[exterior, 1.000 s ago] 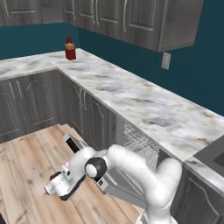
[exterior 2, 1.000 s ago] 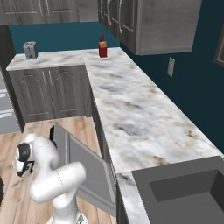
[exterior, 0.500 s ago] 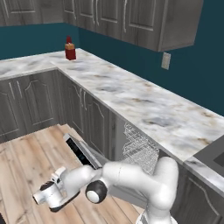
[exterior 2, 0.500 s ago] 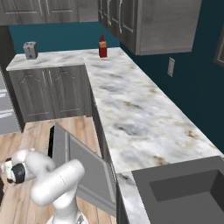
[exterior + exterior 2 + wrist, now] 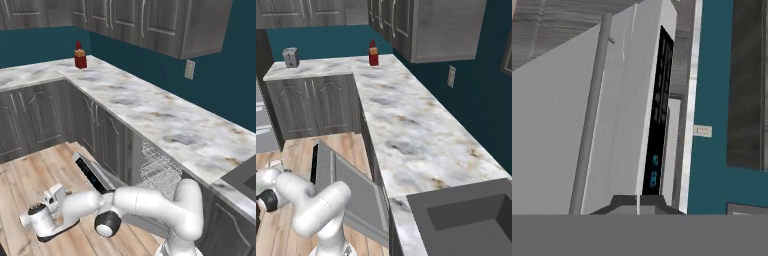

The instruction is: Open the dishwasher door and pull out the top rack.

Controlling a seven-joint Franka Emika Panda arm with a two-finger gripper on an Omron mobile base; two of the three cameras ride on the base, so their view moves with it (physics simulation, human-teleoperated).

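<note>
Tool (image 5: 639,201), closed, hovers near dishwasher door (image 5: 557,130).

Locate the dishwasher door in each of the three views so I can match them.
Left base view: dishwasher door, lower centre, hanging open behind the arm.
Right base view: lower left, grey panel tilted outward.
Hand view: left half, seen close.
Shared landmark: its black control strip.

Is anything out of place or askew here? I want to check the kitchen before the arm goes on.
Nothing looks spilled or damaged. The dishwasher door hangs partly open, tilted out over the floor, as the job needs. The top rack sits inside, not yet pulled out. The red bottle stands upright on the counter.
</note>
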